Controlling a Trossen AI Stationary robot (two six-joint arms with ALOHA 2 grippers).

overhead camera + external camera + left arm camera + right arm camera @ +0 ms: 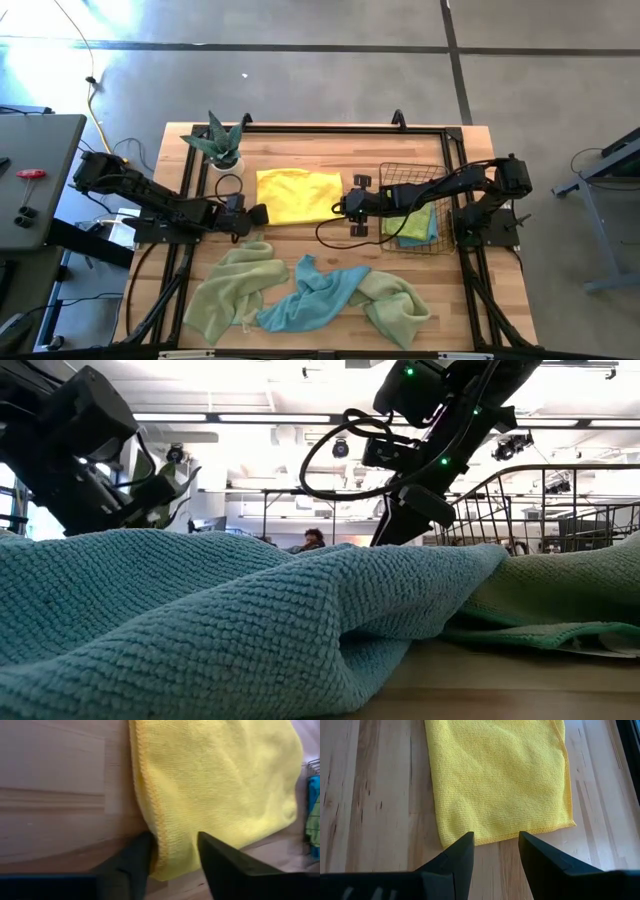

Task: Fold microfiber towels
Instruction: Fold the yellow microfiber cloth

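The yellow towel (pixel 298 196), long axis left-right, is flanked mid-table by the left gripper (pixel 172 857), jaws parted astride its left corner, and the right gripper (pixel 496 847), parted empty at its right edge.

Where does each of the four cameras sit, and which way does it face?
High: overhead, slanting down; both arms, yellow towel, wire basket.
Low: table height, level across; blue towel up close, arms above.
Left wrist: on the left arm, left hand straddling the yellow towel's edge.
Right wrist: on the right arm, right hand open at the towel's opposite edge.
Shared: both wrist views and the high view show the yellow towel.
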